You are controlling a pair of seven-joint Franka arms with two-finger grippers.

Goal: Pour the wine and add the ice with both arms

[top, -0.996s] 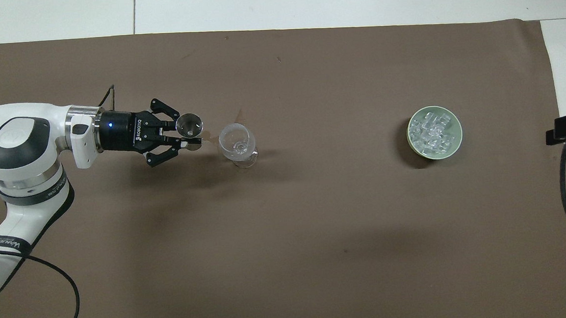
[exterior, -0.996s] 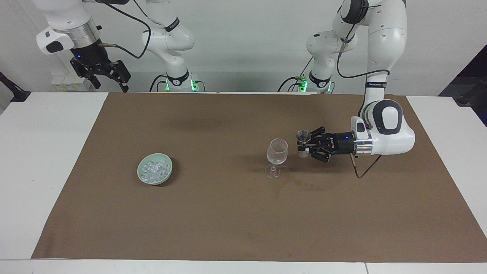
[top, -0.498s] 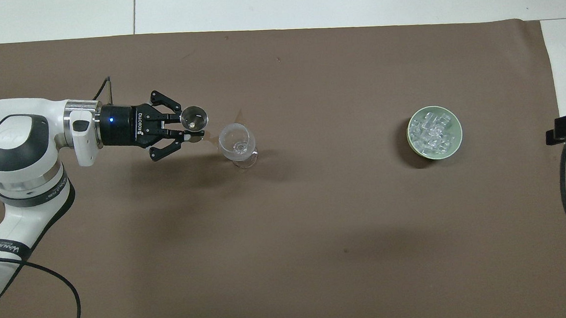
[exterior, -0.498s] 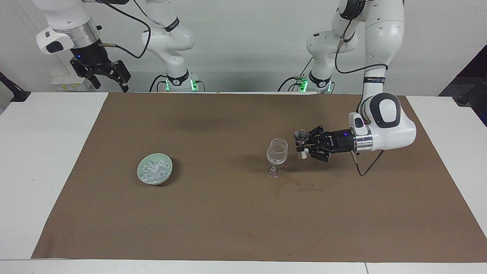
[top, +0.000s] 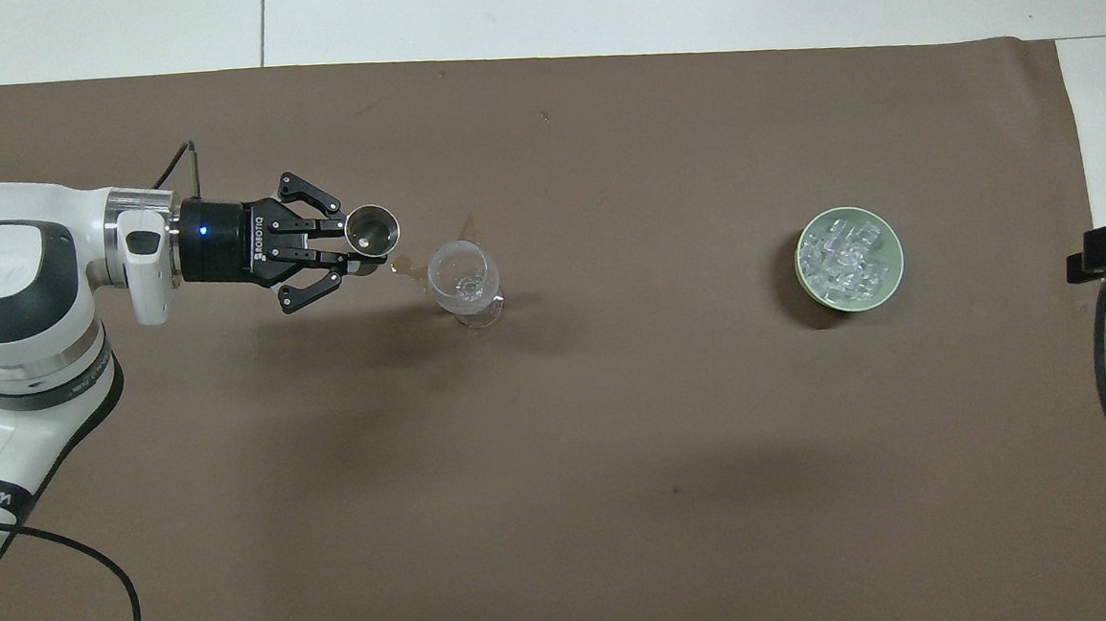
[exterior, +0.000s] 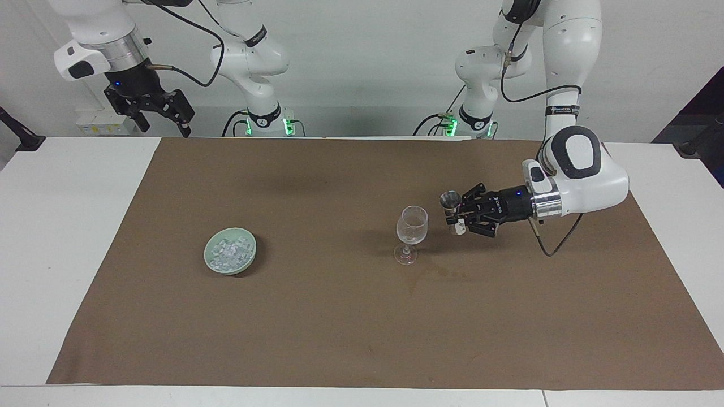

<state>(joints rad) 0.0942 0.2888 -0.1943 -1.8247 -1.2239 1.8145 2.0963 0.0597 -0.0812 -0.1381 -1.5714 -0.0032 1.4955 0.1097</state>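
The wine cannot be made out in either view; the jigger [exterior: 451,210] that the left gripper [exterior: 459,213] holds shows only a small glint at the bottom of its cup from overhead. The left gripper, its arm reaching in level from the left arm's end of the table, has its fingers clenched on the jigger's narrow waist and carries it upright above the brown mat [exterior: 362,316], just beside the stemmed glass [exterior: 411,233] and apart from its rim. The jigger's mouth sits a little above the glass's rim, slightly farther from the robots than the glass. The glass stands upright on the mat, clear (any liquid inside it cannot be told). A faint damp-looking stain [exterior: 435,275] marks the mat just farther from the robots than the glass's foot.

The ice [exterior: 229,254] lies heaped in the pale green bowl [exterior: 249,259], well apart from the glass toward the right arm's end of the table, with bare mat between them.

The right gripper [exterior: 164,121] waits high above the table edge at its own end, fingers spread and holding nothing.
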